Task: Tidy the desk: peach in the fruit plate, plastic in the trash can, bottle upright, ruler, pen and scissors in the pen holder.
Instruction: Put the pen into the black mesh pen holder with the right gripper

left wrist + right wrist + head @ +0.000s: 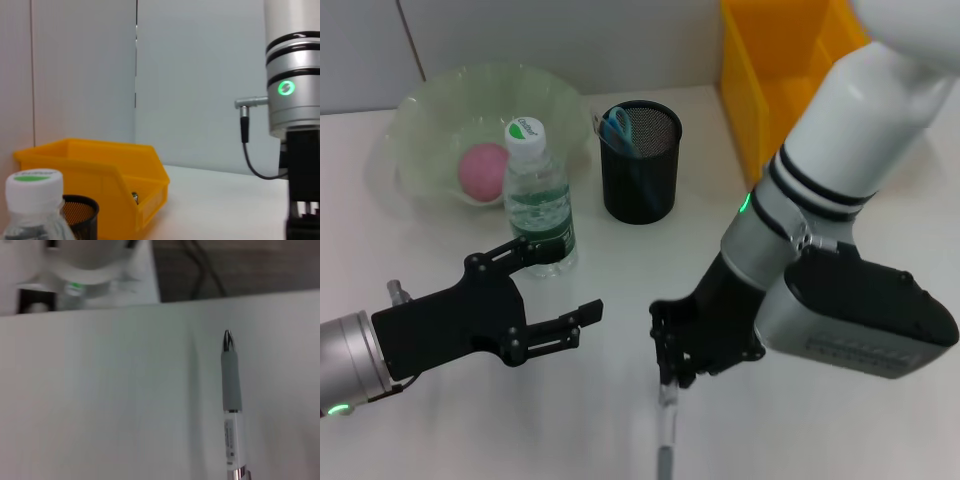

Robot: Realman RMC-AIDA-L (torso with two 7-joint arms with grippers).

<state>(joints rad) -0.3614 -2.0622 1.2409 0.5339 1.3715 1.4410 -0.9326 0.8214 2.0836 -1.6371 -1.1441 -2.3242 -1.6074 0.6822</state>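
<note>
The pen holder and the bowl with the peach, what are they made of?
The pen holder looks like black metal mesh: tiny holes show through its wall. The bowl looks like thin, pale green, see-through plastic, though glass is possible. Its rim is wavy and the peach shows inside.

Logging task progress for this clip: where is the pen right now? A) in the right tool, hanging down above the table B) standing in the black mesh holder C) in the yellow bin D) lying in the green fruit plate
A: the right tool grips the pen, which hangs below it, apart from the pen holder.
</note>
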